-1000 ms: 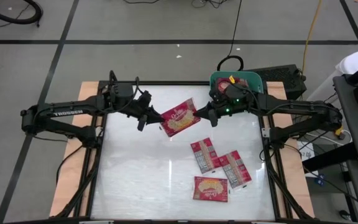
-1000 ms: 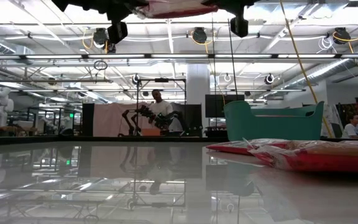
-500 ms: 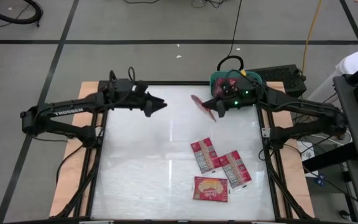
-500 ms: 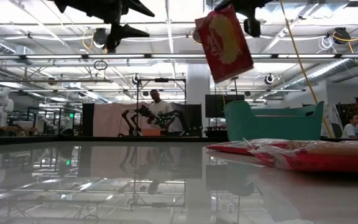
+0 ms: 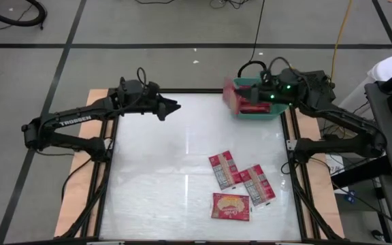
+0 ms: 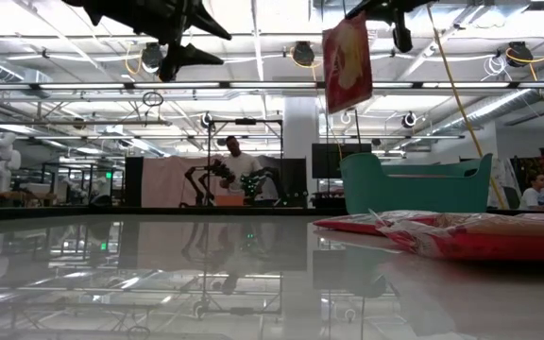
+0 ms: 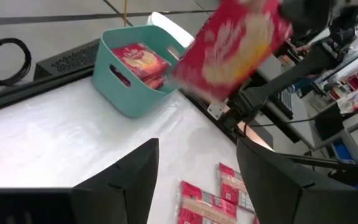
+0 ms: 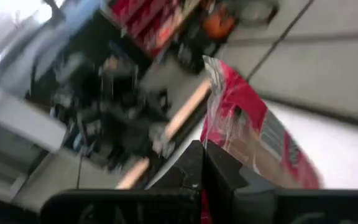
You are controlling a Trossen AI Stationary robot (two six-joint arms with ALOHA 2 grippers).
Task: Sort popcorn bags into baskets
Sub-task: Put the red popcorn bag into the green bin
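right gripper [image 8: 199, 163] fingers clamped on a popcorn bag [image 5: 231, 97] hanging above the left rim of the teal basket [image 5: 256, 113]; left gripper [image 7: 194, 168] fingers spread apart, empty, above the worktop [image 5: 162, 184].

Red popcorn bag [image 5: 231, 99] hangs beside teal basket [image 5: 267, 113].

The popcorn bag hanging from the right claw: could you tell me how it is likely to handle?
The popcorn bag hangs flat from the right claw, so it is probably light and fairly stiff. Held by one edge, it may swing. Its wrapper looks glossy, perhaps slippery.
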